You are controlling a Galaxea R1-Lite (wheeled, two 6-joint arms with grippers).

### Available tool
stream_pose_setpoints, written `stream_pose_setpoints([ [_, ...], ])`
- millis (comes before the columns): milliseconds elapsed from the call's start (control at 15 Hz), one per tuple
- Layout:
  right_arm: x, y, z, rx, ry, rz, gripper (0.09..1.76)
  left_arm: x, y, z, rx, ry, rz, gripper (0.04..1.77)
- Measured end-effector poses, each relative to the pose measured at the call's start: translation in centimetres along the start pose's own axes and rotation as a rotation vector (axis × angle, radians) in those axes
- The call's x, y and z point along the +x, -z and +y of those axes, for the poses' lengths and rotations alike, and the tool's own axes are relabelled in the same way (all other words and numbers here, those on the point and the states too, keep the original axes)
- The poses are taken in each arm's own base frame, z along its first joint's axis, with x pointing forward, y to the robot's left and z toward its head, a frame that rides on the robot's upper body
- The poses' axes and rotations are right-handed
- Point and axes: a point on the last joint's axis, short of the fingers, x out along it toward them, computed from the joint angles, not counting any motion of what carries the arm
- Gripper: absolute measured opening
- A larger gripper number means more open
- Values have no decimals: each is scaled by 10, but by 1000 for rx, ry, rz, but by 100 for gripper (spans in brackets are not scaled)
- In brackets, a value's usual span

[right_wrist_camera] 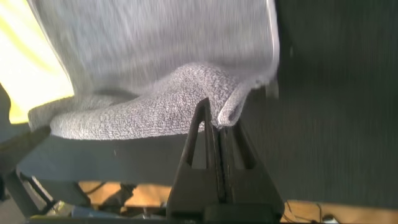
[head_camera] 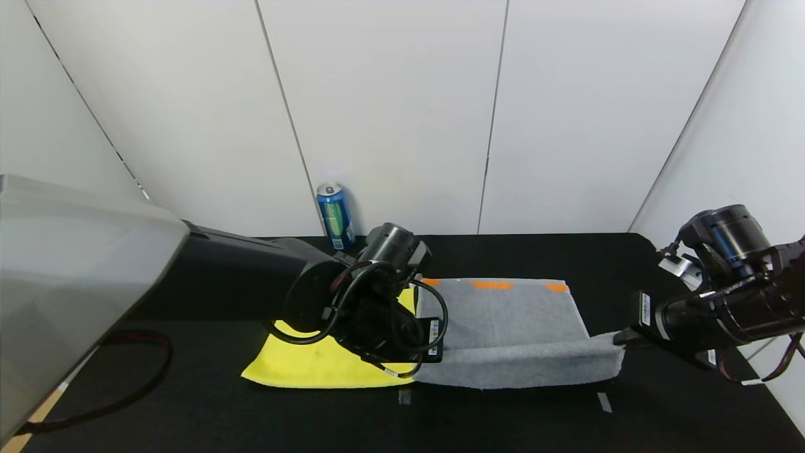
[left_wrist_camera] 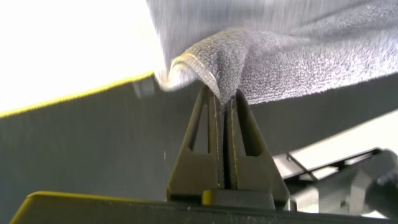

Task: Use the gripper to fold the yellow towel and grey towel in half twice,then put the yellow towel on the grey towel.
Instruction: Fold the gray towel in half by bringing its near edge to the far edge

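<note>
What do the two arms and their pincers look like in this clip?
Both arms are matte black with round cylindrical joints. The left arm has a pale grey upper casing, loose black cable loops and a white barcode sticker. The right arm also bears white barcode labels and a thin cable. The left pincer and right pincer have dark, tapering wedge-shaped fingers with cut-out openings.

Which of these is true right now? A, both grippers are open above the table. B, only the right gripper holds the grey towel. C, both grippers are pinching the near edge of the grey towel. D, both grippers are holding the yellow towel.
C: the left gripper and the right gripper are each shut on a corner of the grey towel, its near edge lifted between them, while the yellow towel lies flat beside it.
</note>
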Motion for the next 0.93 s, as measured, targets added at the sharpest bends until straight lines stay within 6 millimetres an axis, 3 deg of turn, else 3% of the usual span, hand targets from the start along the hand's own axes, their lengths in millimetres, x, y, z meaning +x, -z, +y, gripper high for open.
stream_pose_setpoints([
  [533, 40, -42, 12, -4, -2, -19, 12, 32, -43, 12, 18, -7, -76, 13],
  [933, 55, -62, 21, -15, -23, -48, 12, 54, -59, 20, 80, -74, -122, 13],
])
